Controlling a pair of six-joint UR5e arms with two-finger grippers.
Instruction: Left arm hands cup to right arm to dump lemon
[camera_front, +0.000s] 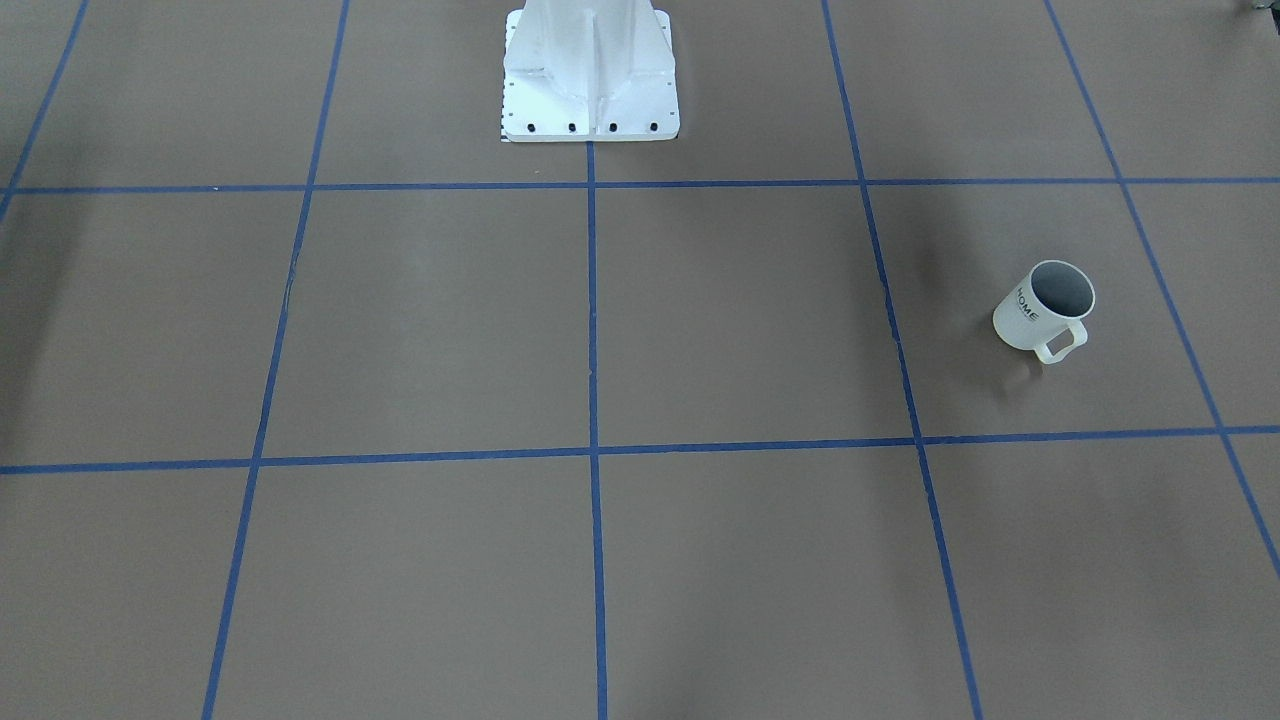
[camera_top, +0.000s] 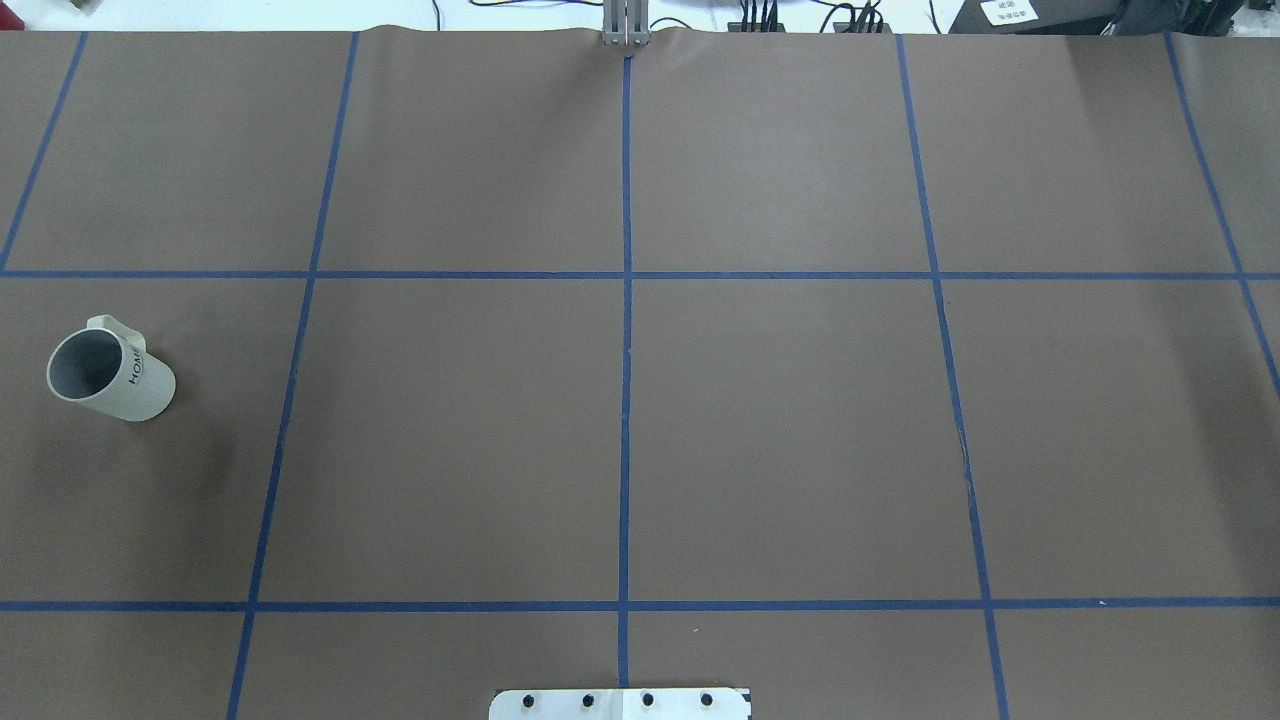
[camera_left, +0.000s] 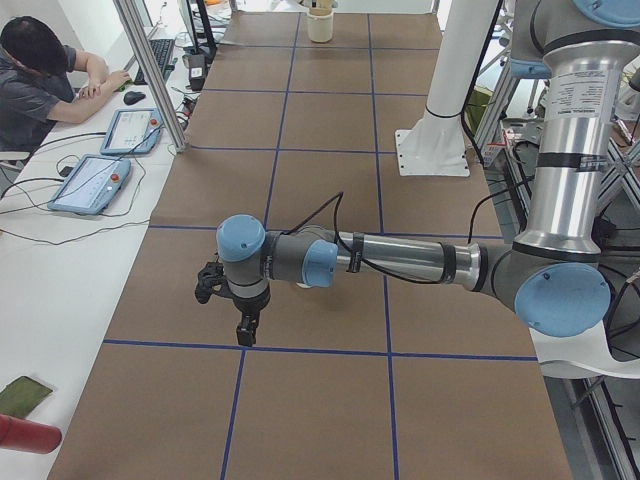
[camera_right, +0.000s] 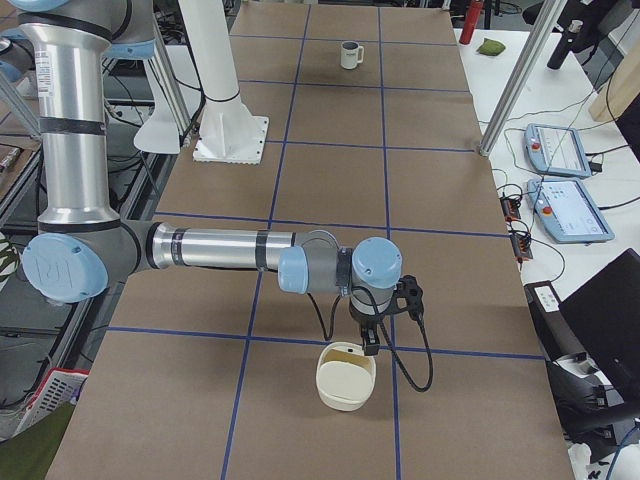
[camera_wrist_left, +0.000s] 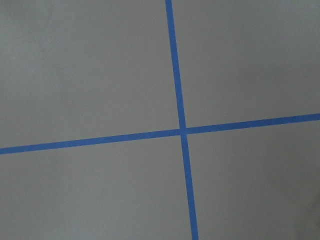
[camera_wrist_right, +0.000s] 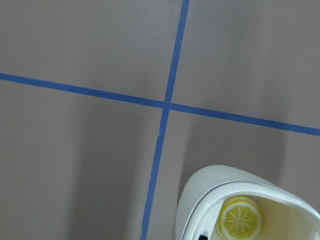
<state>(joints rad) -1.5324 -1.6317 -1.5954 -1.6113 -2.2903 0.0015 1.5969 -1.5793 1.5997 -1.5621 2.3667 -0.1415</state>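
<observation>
Left gripper hangs fingers-down over a tape crossing. Only the side view shows it, so I cannot tell how wide it stands, but it holds nothing. Its wrist camera sees nothing but bare table beneath. Off to one side of that gripper, not below it, the cup stands upright on the table, handle turned away from the robot. What shows of its grey inside looks empty. The right gripper is even less readable, both in how wide it stands and in whether it holds anything, and sits right at the rim of a cream bowl; the lemon lies in that bowl, just below it.

Likely risks:
- A straight descent from here would miss the cup.
- A pinch on its rim could tip it.
- The right gripper could knock the bowl in pulling away.
</observation>
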